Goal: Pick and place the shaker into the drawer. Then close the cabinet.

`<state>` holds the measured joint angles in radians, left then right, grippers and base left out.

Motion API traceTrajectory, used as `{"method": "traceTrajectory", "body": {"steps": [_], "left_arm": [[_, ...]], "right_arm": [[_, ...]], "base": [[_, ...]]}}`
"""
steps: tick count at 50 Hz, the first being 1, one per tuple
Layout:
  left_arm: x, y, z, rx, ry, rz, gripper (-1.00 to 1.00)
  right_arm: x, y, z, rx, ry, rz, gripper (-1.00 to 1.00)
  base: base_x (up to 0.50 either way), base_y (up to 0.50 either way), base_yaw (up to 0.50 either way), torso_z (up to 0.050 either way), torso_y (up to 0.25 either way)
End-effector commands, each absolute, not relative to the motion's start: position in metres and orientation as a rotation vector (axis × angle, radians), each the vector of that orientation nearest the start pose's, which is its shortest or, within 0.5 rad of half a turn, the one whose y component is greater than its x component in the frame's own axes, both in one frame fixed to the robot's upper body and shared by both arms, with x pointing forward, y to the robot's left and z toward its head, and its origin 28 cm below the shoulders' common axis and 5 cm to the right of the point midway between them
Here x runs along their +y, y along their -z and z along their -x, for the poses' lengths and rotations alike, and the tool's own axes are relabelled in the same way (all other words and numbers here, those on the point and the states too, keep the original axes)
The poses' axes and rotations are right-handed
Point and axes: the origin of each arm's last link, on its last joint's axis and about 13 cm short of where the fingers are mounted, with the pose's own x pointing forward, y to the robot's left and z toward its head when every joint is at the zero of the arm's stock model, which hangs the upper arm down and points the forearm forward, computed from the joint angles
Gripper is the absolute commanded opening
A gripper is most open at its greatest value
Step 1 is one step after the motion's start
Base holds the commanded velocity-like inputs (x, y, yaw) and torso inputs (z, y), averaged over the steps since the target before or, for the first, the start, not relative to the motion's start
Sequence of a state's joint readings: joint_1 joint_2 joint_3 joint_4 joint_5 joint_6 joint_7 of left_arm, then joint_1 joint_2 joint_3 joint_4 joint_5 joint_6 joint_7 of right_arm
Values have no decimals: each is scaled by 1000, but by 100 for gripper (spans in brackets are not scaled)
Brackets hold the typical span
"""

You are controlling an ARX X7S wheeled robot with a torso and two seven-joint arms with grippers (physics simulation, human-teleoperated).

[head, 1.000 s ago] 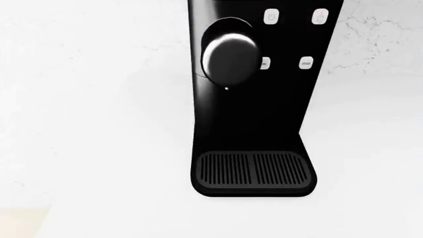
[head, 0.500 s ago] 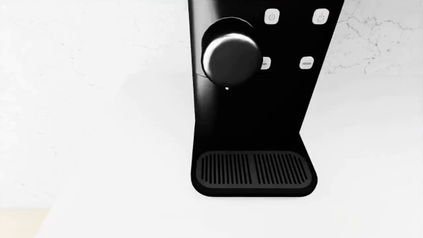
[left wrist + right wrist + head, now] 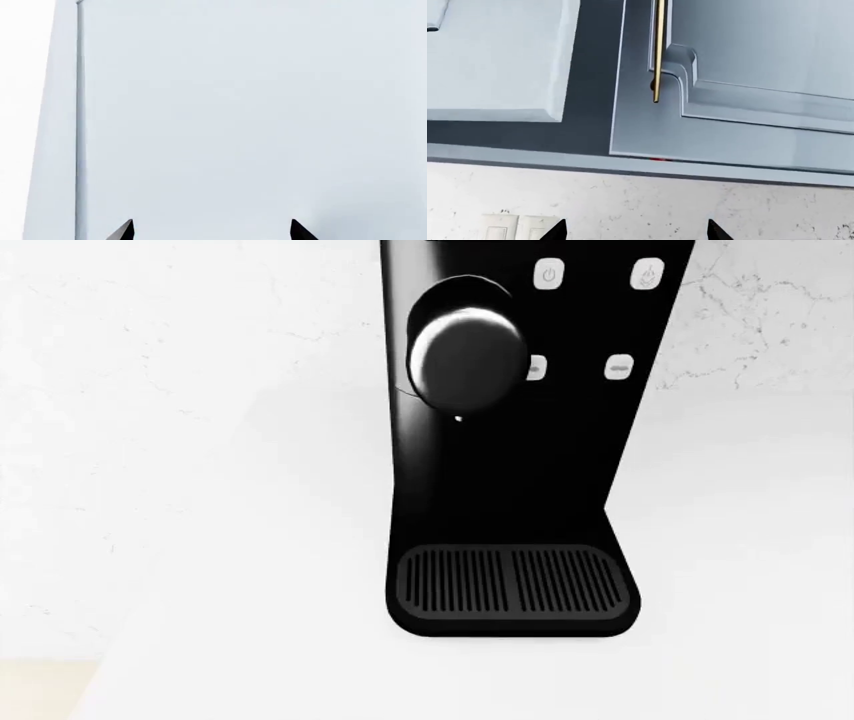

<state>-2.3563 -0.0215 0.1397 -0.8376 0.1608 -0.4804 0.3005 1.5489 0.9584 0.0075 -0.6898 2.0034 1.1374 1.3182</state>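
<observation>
White marbled tabletop [image 3: 200,540] fills most of the head view, running back to a pale veined wall, and a tall black coffee machine [image 3: 514,440] stands on it with its ribbed drip tray [image 3: 511,580] toward the robot. Neither arm shows from up there, and the shaker is nowhere in any of the three views, so I can't say where it sits. No open drawer shows either.

From the left wrist, the left gripper [image 3: 212,231] faces a plain pale-blue panel [image 3: 233,110] with one vertical seam; only two dark fingertips poke in, spread apart, with nothing between them. The right gripper [image 3: 637,230] looks the same, jaws parted and empty, pointed at blue cabinet doors [image 3: 747,75] with a thin brass handle [image 3: 658,50] above a speckled wall and a pair of white switch plates [image 3: 514,227].

My read is that the job has barely begun: the search comes first. Doing it well probably means swinging the head and torso away from the machine to scan the rest of the counter, keeping both arms tucked clear of the cabinetry, and not reaching until the small grey cylinder is plainly in sight.
</observation>
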Motion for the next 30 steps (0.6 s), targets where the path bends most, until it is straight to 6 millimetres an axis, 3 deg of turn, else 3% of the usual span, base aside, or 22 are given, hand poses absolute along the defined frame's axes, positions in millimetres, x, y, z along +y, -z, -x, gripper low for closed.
{"method": "traceTrajectory", "body": {"steps": [1,9,11,14,16,19,22,25,28,30], "left_arm": [[213,-616,-273,-825,21,-470,100],[216,-618,-269,-842,58,-425,100],[216,-622,-260,-868,91,-405,100],[217,-629,-231,-930,154,-333,100],[220,-615,-210,-930,207,-259,100],[227,-591,-159,-1022,247,-156,100],[241,-545,-118,-1059,264,-47,100],[269,-533,-119,-1026,296,9,100],[290,-495,-127,-976,291,59,100],[292,-467,-128,-959,179,109,100]], "right_arm": [[-160,-384,-123,-593,125,100,100],[-157,-383,-125,-591,117,99,100],[-158,-382,-126,-589,117,98,100],[-157,-381,-127,-587,116,96,100],[-158,-379,-128,-585,116,94,100],[-157,-378,-130,-582,112,92,100],[-156,-376,-133,-578,107,89,100],[-155,-375,-136,-574,102,88,100],[-153,-374,-140,-570,94,86,100],[-152,-373,-142,-568,90,87,100]], "base": [[0,0,0,0,0],[0,0,0,0,0],[0,0,0,0,0],[0,0,0,0,0],[0,0,0,0,0],[0,0,0,0,0],[0,0,0,0,0],[0,0,0,0,0],[0,0,0,0,0],[0,0,0,0,0]]}}
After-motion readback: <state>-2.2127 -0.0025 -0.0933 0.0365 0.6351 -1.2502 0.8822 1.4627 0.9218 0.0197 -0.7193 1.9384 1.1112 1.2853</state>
